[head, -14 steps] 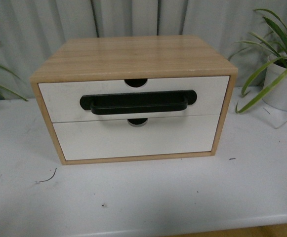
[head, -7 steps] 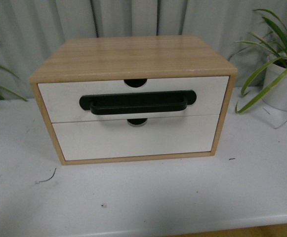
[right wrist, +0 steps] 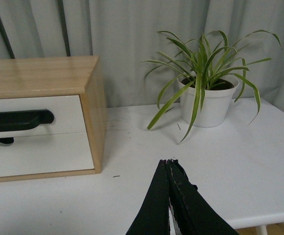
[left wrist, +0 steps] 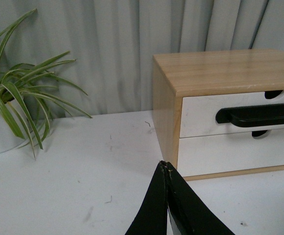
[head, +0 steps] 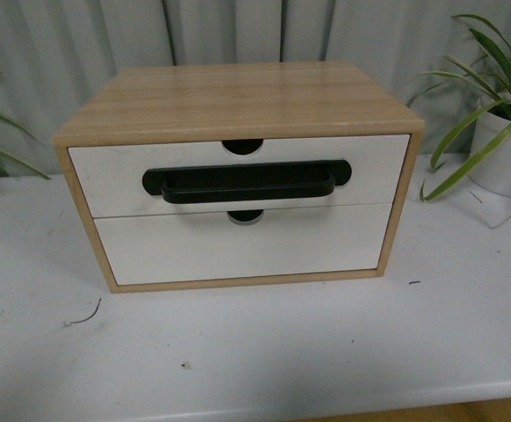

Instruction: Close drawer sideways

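The drawer (head: pixel 114 176) is the upper one in a light wood cabinet (head: pixel 237 101) on the white table. It has a white front, a long black bar handle (head: pixel 246 183) and a semicircular notch (head: pixel 242 147) in its top edge. Its front sits about level with the cabinet's front edge. It also shows in the left wrist view (left wrist: pixel 200 115) and the right wrist view (right wrist: pixel 63 112). My left gripper (left wrist: pixel 165 166) is shut and empty, in front of the cabinet's left corner. My right gripper (right wrist: pixel 167 162) is shut and empty, right of the cabinet. Neither arm shows in the front view.
A plain white drawer front (head: pixel 237 246) without a handle sits below. A potted plant in a white pot (head: pixel 506 154) stands right of the cabinet, another plant (left wrist: pixel 14 107) to its left. Grey curtains hang behind. The table's front edge (head: pixel 325 400) is close.
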Controlling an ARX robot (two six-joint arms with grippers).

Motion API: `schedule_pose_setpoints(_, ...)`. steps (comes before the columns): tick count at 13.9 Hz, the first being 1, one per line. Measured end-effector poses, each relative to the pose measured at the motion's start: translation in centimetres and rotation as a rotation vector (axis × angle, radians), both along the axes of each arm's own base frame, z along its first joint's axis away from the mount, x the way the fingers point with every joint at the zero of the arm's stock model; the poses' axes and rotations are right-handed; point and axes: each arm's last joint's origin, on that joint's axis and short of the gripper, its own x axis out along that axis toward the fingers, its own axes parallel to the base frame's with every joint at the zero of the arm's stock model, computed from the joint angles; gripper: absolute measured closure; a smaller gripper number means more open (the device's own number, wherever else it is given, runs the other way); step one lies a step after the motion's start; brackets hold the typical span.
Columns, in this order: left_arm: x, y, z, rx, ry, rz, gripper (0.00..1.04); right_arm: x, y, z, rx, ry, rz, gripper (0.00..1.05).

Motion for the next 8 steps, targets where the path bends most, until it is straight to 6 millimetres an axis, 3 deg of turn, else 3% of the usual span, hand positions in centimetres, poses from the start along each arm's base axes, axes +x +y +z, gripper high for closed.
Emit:
schedule_pose_setpoints(1,0.0,0.0,0.0,0.0,0.0,0.0,1.03,0.0,0.0,0.0,0.0,0.0,0.0,1.02)
schedule_pose_setpoints(2,0.0,0.0,0.0,-0.002,0.0,0.0,0.95,0.0,0.0,0.0,0.0,0.0,0.0,0.89)
schedule_pose_setpoints(8,0.0,0.0,0.0,-0.001,0.0,0.0,0.12,0.0,0.0,0.0,0.0,0.0,0.0,0.06)
